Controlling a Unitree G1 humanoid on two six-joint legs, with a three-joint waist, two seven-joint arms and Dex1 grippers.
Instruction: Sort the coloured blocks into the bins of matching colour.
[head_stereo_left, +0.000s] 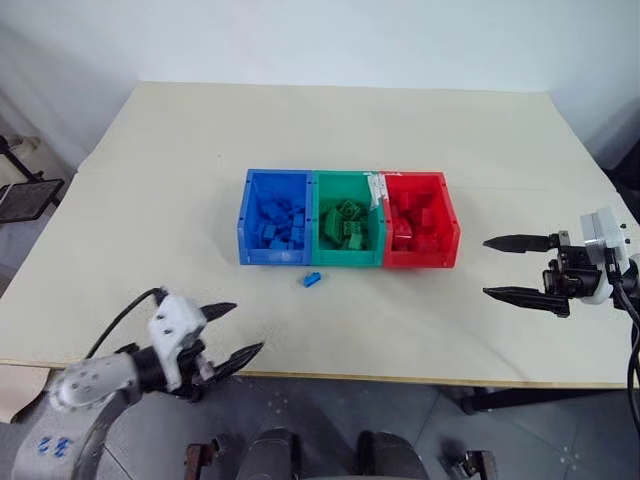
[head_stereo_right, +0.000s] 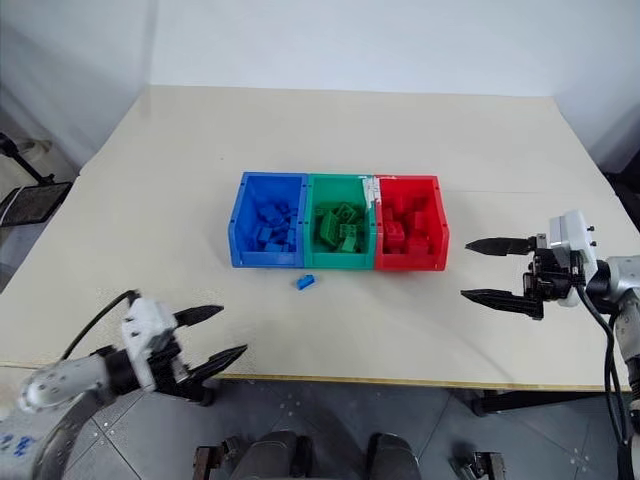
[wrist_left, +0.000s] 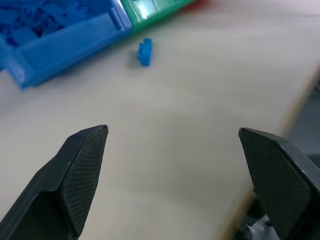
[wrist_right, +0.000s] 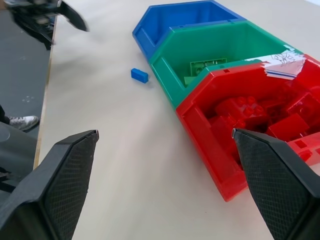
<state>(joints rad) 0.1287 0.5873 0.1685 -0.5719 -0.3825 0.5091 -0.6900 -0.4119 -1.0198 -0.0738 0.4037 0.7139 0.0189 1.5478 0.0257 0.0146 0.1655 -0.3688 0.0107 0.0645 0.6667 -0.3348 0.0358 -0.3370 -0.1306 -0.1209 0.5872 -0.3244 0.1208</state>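
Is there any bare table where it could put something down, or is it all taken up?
Plenty is bare. The table is free behind the bins, to either side of them, and along the near edge between the left gripper and right gripper. The middle is crowded: blue bin, green bin, red bin and a blue brick just in front.

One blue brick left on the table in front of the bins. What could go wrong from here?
1. The blue brick is tiny and lies flat; the left end effector, wide open near the table's front edge, may push it rather than pinch it.
2. It sits close to the blue bin and green bin front walls, so the fingers may bump them and shift the joined row.
3. A sloppy drop might land it in the green bin.
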